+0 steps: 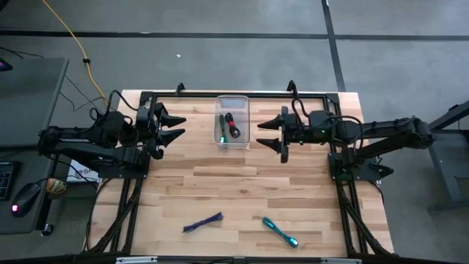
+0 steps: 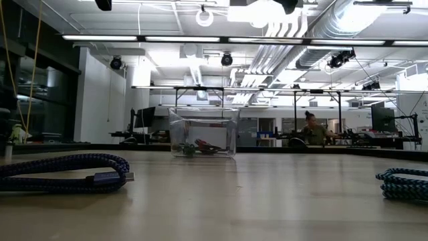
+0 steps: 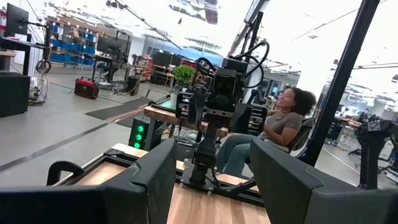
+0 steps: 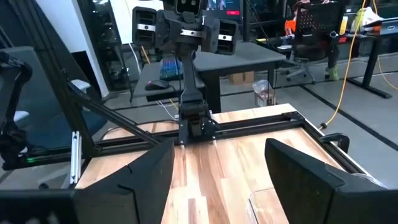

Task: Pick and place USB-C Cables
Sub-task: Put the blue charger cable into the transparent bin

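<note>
A clear plastic bin [image 1: 233, 122] stands near the table's far edge and holds the green cable [image 1: 220, 128] and the red-and-black cable [image 1: 232, 126]; in the low view the bin [image 2: 202, 132] shows both lying on its bottom. The purple cable [image 1: 202, 223] [image 2: 63, 173] and the teal cable [image 1: 280, 232] [image 2: 405, 183] lie flat near the table's near edge. My left gripper [image 1: 174, 125] [image 3: 211, 180] hovers open to the left of the bin. My right gripper [image 1: 269, 133] [image 4: 217, 171] hovers open to its right. Both are empty.
A black frame rail [image 1: 234, 94] runs along the table's far edge behind the bin. A long yellow cord [image 1: 73, 40] lies on the floor beyond the table. A seated person [image 3: 273, 134] shows in the room past the table. Bare wood lies between the bin and the two near cables.
</note>
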